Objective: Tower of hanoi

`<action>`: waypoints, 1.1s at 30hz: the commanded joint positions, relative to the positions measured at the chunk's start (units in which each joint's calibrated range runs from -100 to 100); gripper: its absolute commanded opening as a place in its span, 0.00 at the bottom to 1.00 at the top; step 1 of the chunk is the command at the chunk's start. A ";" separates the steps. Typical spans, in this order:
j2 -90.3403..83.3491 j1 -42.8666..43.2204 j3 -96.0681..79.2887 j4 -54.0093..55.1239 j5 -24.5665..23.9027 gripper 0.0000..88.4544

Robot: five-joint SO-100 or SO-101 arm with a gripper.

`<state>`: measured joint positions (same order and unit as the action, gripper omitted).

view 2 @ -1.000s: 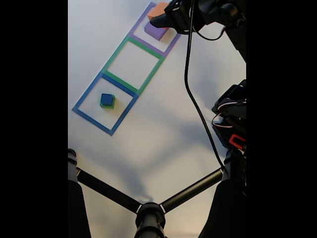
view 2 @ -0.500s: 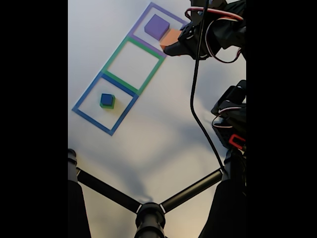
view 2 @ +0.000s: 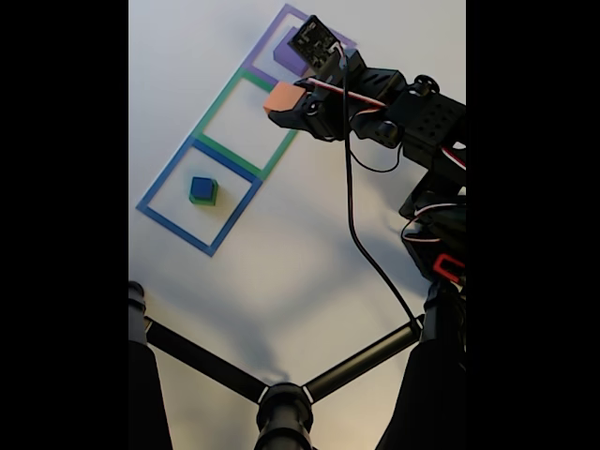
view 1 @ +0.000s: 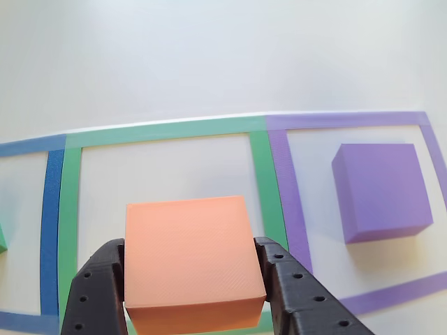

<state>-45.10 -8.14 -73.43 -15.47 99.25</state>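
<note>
Gripper (view 1: 192,296): black jaws pinching the orange block (view 1: 190,262) from both sides, held above the green tape square (view 1: 164,132) on the white surface (view 1: 209,56); purple block (view 1: 380,190) to the right of the jaws in the other view, inside the purple tape square (view 1: 349,120); blue cube (view 2: 202,188) atop the green block (view 2: 205,200), well apart from the jaws, within the blue tape square (view 2: 159,183) in the fixed view.

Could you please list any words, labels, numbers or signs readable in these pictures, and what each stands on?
None can be read.
The orange block, purple block and gripper are plain.
The red part on the arm is too small to show any print.
</note>
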 commanded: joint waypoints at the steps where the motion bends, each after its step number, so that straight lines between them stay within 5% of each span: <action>1: 6.16 1.85 -3.40 17.37 0.75 0.12; 18: 35.09 3.91 -6.58 56.63 0.75 0.12; 33: 53.60 4.67 -3.13 72.82 0.75 0.12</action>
<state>8.28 -5.14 -77.30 53.19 99.25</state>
